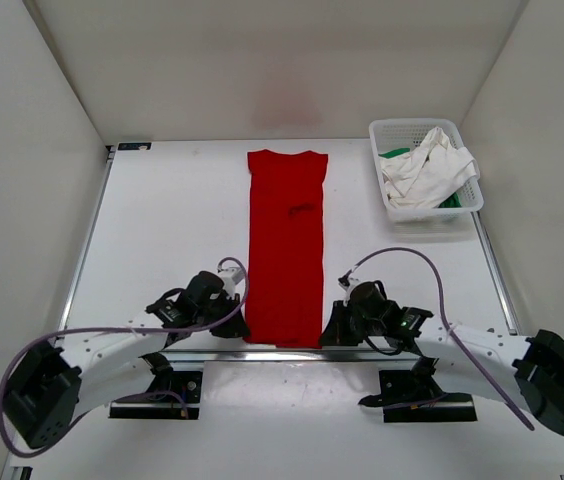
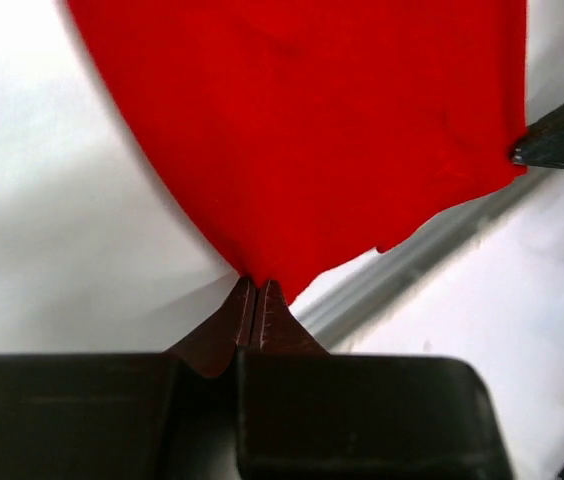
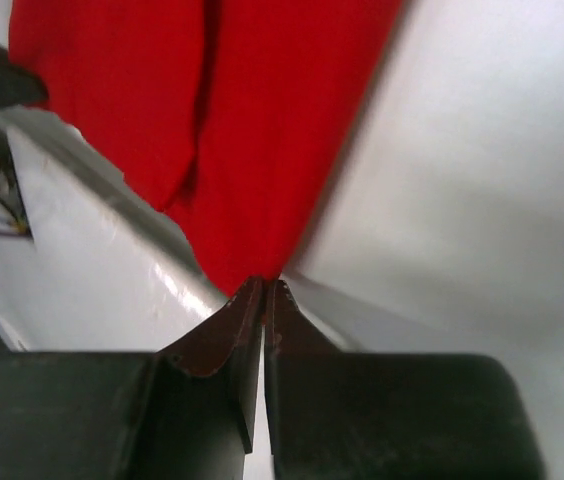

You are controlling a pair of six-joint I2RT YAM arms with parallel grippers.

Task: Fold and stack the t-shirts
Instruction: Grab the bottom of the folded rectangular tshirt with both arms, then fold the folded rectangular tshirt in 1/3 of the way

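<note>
The red t-shirt [image 1: 285,245] lies as a long narrow strip down the middle of the table, its sides folded in. My left gripper [image 1: 239,326] is shut on its near left corner; in the left wrist view the red t-shirt [image 2: 312,130] runs away from the pinching left gripper [image 2: 256,284]. My right gripper [image 1: 328,330] is shut on the near right corner, and the right wrist view shows the red t-shirt [image 3: 232,120] caught in the right gripper [image 3: 264,282]. An off-white t-shirt [image 1: 425,170] lies crumpled in the basket over a green t-shirt [image 1: 394,154].
A white mesh basket [image 1: 381,190] stands at the back right of the table. A metal rail [image 1: 292,352] runs along the near edge just on the near side of both grippers. White walls close in the table on the left, back and right.
</note>
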